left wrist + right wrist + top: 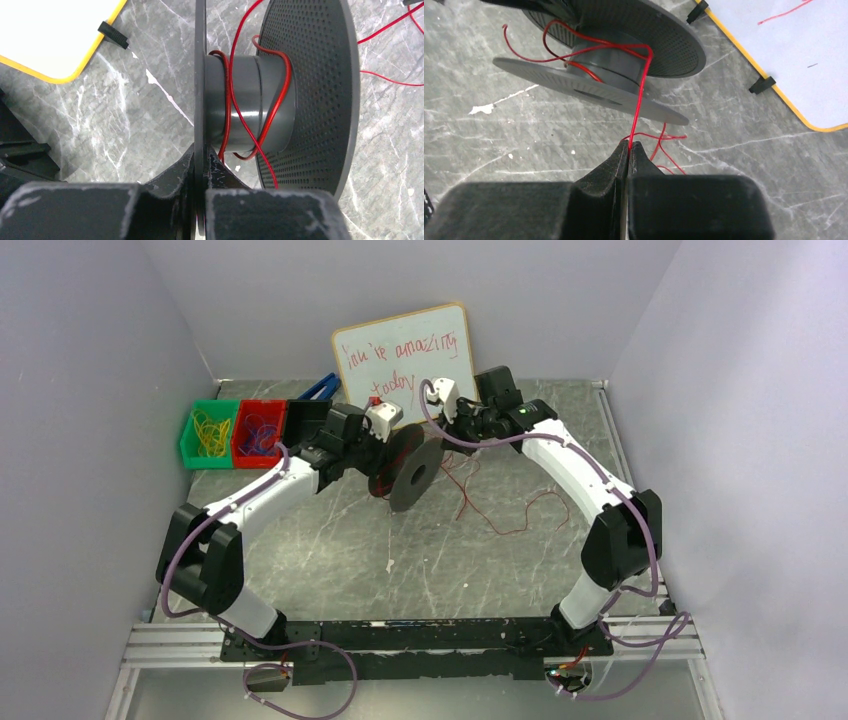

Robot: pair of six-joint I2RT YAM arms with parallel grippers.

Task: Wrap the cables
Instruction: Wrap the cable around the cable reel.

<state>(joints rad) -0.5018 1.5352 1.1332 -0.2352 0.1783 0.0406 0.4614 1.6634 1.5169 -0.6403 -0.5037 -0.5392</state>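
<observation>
The grey stone bench [430, 570] lies under both arms. A white board [405, 350] with a yellow edge leans at the back, past both tools. Between the two tools is a black spool [412, 472], tipped up on its side, with two round flat plates and a fat grey middle. The left tool [200, 157] is closed tight on the thin edge of one plate, with one finger on each side of it. The right tool [629, 147] is pinched almost all the way shut on the red wire [229, 100], which comes out right at its fingertips and runs straight to the spool's middle. A few turns of the wire go loosely around that grey middle, just past the left tool's tips. The rest of the wire lies in loose curls on the bench below the right tool. A green bin [208, 435] and a red bin [258, 432] sit side by side, off to the outer side of the left tool.
</observation>
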